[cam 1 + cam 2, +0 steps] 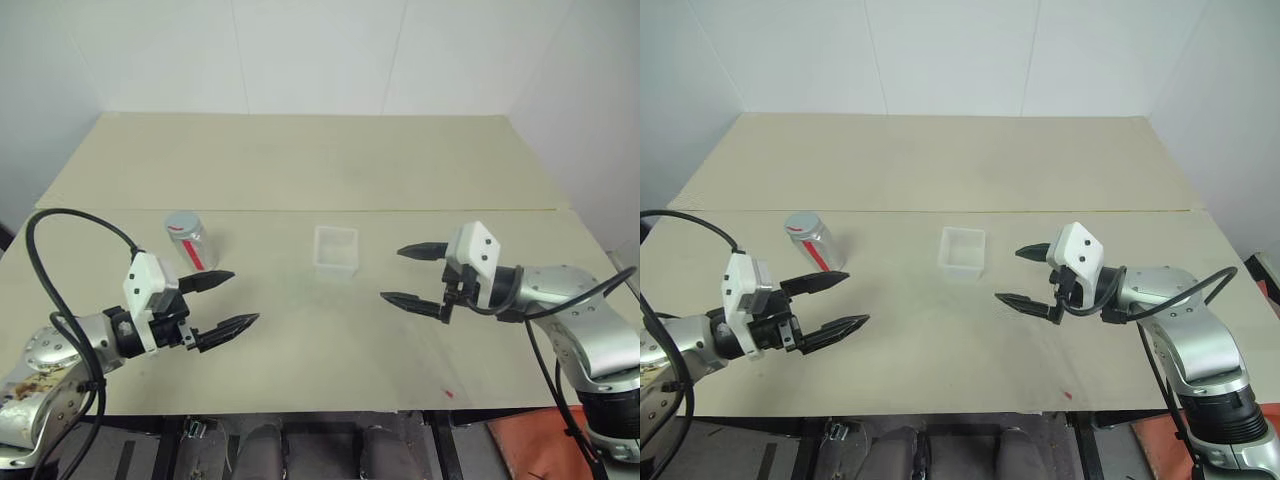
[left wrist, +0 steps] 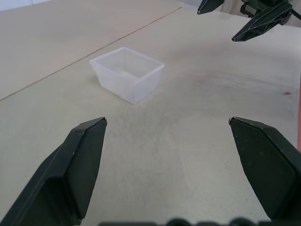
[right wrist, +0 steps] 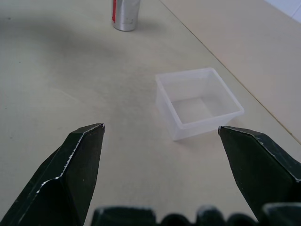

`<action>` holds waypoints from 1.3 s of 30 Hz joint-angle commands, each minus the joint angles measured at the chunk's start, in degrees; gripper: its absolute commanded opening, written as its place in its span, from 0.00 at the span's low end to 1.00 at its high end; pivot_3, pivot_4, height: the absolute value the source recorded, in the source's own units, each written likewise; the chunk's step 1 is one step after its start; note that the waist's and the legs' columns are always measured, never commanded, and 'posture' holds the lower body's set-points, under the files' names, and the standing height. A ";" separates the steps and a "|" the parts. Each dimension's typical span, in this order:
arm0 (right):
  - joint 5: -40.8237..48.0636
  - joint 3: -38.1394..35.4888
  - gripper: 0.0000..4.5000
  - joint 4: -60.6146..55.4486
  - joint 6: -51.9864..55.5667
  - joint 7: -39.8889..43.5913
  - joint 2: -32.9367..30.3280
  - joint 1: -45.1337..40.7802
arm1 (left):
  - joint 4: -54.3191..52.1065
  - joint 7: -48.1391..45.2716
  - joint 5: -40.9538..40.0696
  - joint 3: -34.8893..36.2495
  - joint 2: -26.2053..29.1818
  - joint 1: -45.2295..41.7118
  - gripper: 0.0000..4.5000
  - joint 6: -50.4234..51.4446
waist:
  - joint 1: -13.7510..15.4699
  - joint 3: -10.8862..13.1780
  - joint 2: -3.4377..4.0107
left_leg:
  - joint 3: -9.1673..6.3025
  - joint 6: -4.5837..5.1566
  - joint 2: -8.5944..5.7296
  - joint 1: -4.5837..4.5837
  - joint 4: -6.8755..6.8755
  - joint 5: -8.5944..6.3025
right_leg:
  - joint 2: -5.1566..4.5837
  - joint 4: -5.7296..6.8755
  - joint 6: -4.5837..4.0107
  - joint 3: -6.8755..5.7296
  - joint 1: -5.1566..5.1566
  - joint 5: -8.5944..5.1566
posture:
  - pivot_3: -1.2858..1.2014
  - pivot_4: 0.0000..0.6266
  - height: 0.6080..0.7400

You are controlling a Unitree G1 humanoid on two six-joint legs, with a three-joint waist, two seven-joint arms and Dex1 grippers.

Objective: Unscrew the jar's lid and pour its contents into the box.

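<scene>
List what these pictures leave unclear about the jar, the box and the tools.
- Jar contents: too small to tell in the eye views; the right wrist view's edge cuts off its top.
- Lid: whether screwed tight cannot be judged.
- Box: looks empty; translucent walls blur fine detail.
- Left tool and right tool: both plainly open.

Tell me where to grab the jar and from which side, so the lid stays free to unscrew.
Grip the jar around its lower body, below the lid, probably with the open left gripper, the nearer one. Come in level from the robot's side: the jar stands upright on the table, its round wall suits two opposed fingers, and nothing blocks that approach. The cap is then left free for the open right gripper.
</scene>
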 commanded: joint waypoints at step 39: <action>0.22 0.29 1.00 0.22 -2.51 0.86 1.80 -3.41 | 2.69 47.69 32.14 -4.29 -33.20 0.41 1.00 -14.08 | 0.09 -0.01 -0.04 | -0.19 0.03 -0.05 0.06 0.03 -0.01 | -0.02 0.00 -0.02 0.03 0.11 0.04 | 0.52 0.24 1.00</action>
